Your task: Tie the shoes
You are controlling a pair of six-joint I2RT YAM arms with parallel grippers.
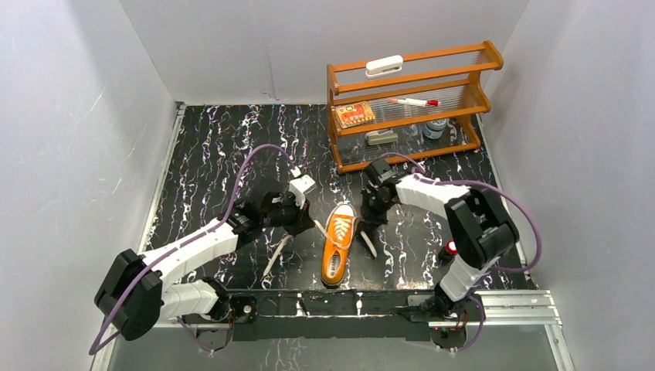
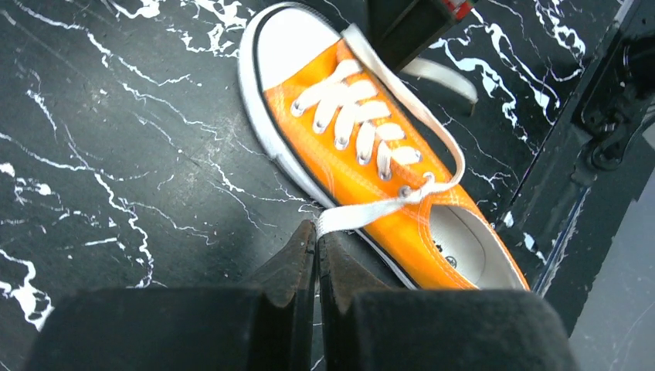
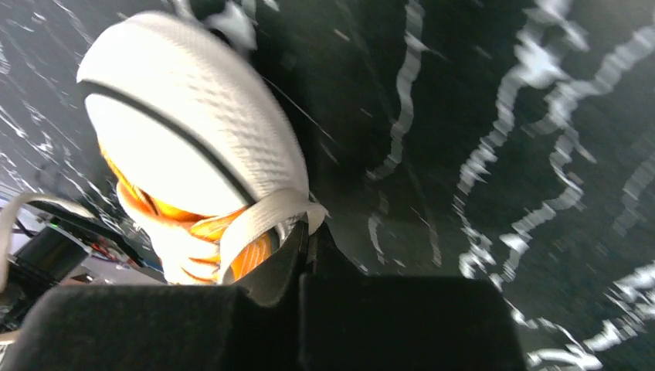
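A small orange sneaker with a white toe cap lies between my two arms, toe pointing away. Its toe end shows in the left part of the right wrist view. In the left wrist view the shoe shows its laced top and pale insole. My left gripper sits just left of the shoe, shut on a white lace that runs taut from the top eyelets to the fingertips. The lace's loose end trails on the table. My right gripper is at the shoe's right, shut on the other lace.
A wooden shelf rack with a marker, a small box and other items stands at the back right. White walls enclose the black marbled table. A metal rail runs along the near edge by the arm bases.
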